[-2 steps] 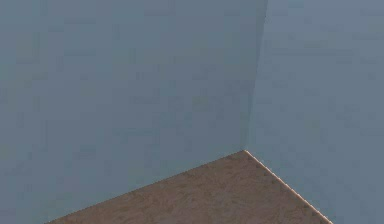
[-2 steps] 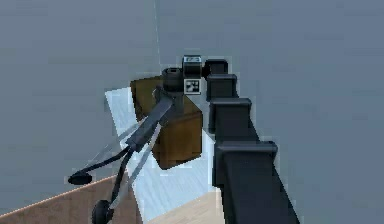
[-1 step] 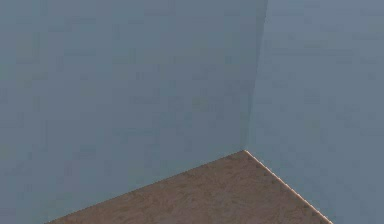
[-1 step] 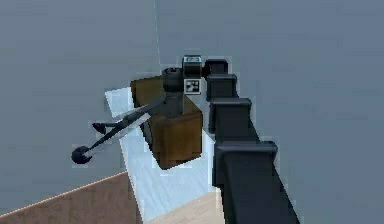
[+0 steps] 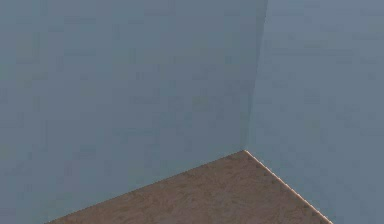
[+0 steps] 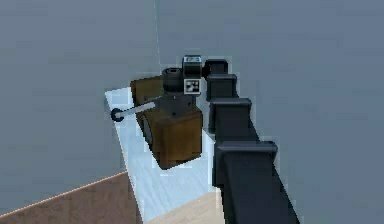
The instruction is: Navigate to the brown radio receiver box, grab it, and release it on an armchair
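In the arm side view a brown box (image 6: 178, 138), the shape of a radio receiver, stands on a pale blue-white top (image 6: 135, 165). The dark arm (image 6: 240, 150) rises from the bottom edge and reaches out to it. Two white marker squares (image 6: 190, 75) sit at the arm's far end. The gripper (image 6: 120, 113) stretches left across the box's upper edge, its thin fingers ending past the box's left side above the pale top. I cannot tell whether it holds anything.
The forward view looks into a corner of blue-grey walls (image 5: 120, 90) with brown carpet floor (image 5: 210, 195) below. In the arm side view the pale top butts against a blue-grey wall (image 6: 300, 70), and brown floor (image 6: 80, 205) lies at the lower left.
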Robot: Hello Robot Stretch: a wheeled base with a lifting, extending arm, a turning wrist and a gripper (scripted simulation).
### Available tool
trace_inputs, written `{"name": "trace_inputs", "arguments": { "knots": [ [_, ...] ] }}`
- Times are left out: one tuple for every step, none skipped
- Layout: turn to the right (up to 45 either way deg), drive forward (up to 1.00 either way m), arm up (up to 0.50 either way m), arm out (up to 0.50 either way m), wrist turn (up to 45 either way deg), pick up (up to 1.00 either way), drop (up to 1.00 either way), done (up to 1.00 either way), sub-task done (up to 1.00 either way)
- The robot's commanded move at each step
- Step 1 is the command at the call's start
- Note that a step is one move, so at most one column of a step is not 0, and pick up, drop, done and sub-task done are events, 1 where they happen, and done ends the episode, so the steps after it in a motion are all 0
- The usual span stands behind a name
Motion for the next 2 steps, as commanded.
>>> {"name": "trace_inputs", "arguments": {
  "knots": [
    [0.0,0.0,0.0,0.0,18.0,0.0,0.0,0.0,0.0],
    [0.0,0.0,-0.28,0.0,0.0,0.0,0.0,0.0,0.0]
  ]
}}
